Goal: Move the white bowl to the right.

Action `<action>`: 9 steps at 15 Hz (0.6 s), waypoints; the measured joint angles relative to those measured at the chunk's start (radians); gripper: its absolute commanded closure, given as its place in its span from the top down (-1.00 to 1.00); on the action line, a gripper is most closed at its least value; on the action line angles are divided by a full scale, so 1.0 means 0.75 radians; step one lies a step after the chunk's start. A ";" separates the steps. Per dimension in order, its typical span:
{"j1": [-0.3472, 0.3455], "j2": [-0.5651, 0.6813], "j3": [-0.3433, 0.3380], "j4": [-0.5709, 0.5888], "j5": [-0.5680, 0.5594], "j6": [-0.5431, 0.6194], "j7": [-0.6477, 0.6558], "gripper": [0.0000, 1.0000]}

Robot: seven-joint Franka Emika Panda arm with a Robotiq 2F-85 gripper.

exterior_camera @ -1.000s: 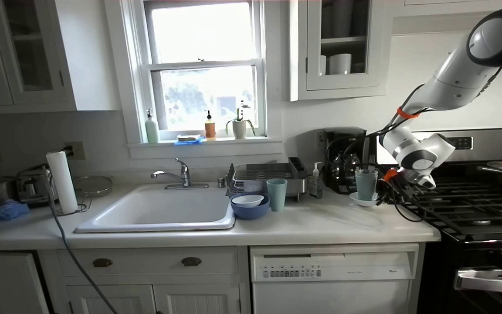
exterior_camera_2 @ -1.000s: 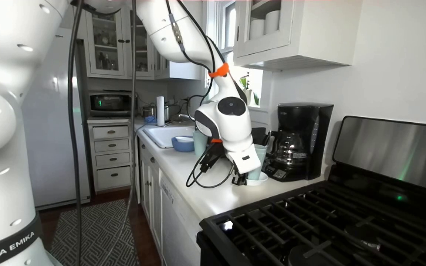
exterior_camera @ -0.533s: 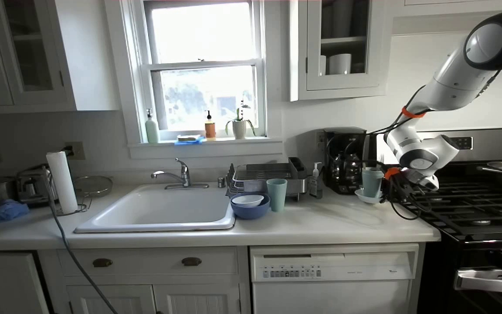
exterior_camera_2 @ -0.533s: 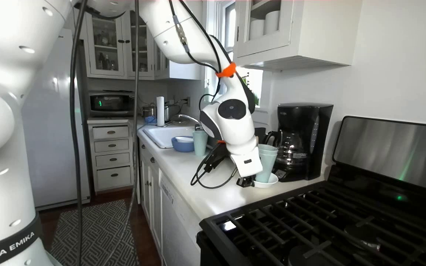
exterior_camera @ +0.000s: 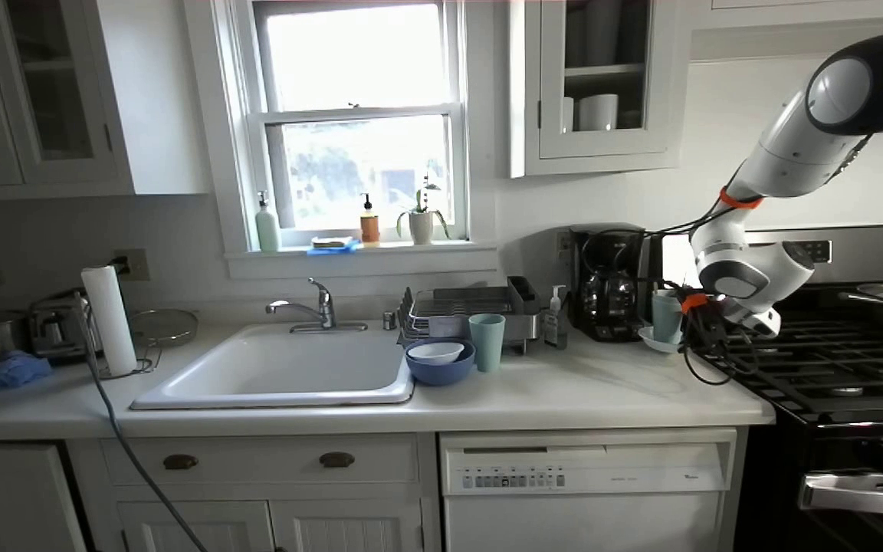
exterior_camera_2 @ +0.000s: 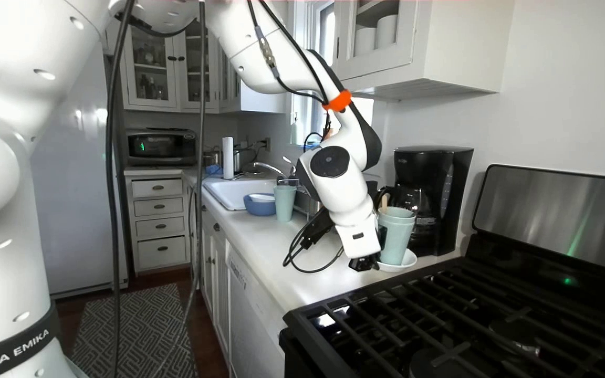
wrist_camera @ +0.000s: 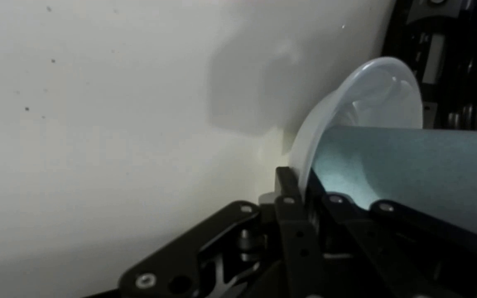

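Note:
The white bowl (exterior_camera_2: 398,267) is a shallow white dish at the right end of the counter, also seen in an exterior view (exterior_camera: 656,343). Two nested pale blue-green cups (exterior_camera_2: 397,241) stand in it, with a tan stick showing at their rim. My gripper (wrist_camera: 302,182) is shut on the near rim of the bowl, one finger outside and one inside, beside the cup wall. In the wrist view the bowl (wrist_camera: 311,130) has its wall between the fingertips. I cannot tell whether the bowl touches the counter. In the exterior views the arm hides part of the bowl.
The black coffee maker (exterior_camera_2: 434,178) stands right behind the cups. The stove (exterior_camera_2: 439,315) borders the counter's right end. A single pale cup (exterior_camera: 487,342), a dark-blue bowl (exterior_camera: 441,372) with a smaller white bowl (exterior_camera: 435,353) inside, and a dish rack (exterior_camera: 522,318) stand near the sink (exterior_camera: 273,399).
My gripper, the white bowl and the nested cups in it have moved right along the counter towards the stove in both exterior views. The single cup and blue bowl have not moved.

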 measured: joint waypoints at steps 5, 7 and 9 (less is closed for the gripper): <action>0.025 0.041 -0.031 0.056 0.152 0.032 -0.154 -0.96; 0.038 0.053 -0.043 0.068 0.191 0.034 -0.204 -0.96; 0.053 0.062 -0.057 0.076 0.221 0.037 -0.252 -0.96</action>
